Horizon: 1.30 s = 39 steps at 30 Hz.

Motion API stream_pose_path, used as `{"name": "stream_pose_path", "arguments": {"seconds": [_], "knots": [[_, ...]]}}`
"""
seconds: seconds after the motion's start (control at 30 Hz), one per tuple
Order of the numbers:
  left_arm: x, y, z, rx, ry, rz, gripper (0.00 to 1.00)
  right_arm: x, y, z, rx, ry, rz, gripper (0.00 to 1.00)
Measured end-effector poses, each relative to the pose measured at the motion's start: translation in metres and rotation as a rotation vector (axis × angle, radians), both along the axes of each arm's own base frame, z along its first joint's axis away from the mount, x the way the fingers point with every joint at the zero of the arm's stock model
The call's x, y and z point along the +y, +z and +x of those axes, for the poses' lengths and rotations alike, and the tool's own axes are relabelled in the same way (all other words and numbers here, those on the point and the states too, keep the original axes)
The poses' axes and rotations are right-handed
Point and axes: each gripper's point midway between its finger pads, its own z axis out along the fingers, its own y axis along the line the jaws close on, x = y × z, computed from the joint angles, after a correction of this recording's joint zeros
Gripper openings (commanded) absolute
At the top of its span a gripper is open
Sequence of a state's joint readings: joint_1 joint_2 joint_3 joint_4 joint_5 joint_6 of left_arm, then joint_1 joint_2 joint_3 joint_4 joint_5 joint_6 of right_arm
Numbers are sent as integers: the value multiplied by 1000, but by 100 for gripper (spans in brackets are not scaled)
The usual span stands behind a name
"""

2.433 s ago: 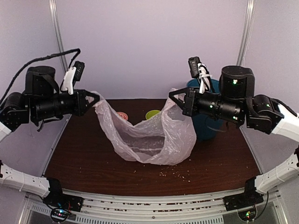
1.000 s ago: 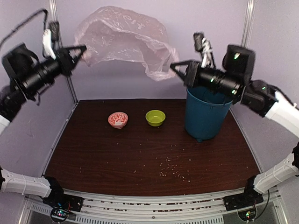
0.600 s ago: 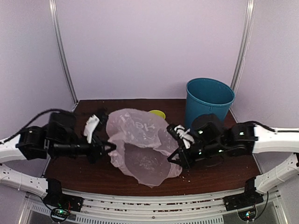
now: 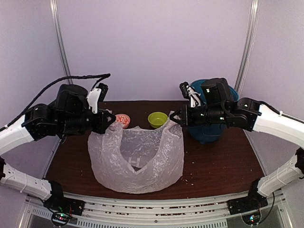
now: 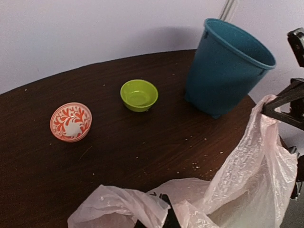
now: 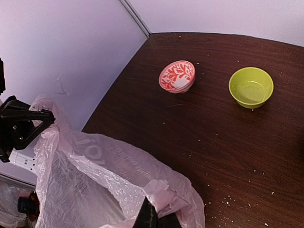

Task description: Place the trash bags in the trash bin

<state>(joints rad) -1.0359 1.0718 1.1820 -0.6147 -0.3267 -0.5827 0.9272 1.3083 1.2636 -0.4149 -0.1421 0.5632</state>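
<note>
Top view: left gripper [image 4: 110, 120] and right gripper [image 4: 174, 117] are each pinched on an upper corner of the trash bag [image 4: 137, 161], which hangs spread over the table beside the trash bin [image 4: 209, 134]; left wrist: bin mouth is open far-right, so gather both corners above it before letting go; right wrist: only a thin fold of film sits between the fingers, so I'd move slowly.

dark table [image 4: 218, 161], red-white bowl [image 4: 123, 120], lime bowl [image 4: 157, 119], teal bin [image 4: 207, 134], crumbs [image 5: 195, 166]

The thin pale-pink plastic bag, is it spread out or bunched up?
Spread out: the thin pale-pink plastic bag hangs wide between the left gripper and right gripper, which pinch its top edges.
</note>
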Motion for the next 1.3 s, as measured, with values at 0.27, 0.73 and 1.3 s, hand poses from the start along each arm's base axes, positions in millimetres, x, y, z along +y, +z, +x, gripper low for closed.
{"name": "stream_pose_path", "arguments": {"seconds": [0.27, 0.73, 1.3], "knots": [[17, 2, 95, 73, 158, 77, 0, 30, 7, 93, 2, -121, -66, 0], [75, 341, -12, -797, -43, -324, 0, -50, 316, 8, -708, -151, 328, 0], [4, 14, -86, -71, -333, -103, 0, -2, -5, -90, -186, 346, -204, 0]]}}
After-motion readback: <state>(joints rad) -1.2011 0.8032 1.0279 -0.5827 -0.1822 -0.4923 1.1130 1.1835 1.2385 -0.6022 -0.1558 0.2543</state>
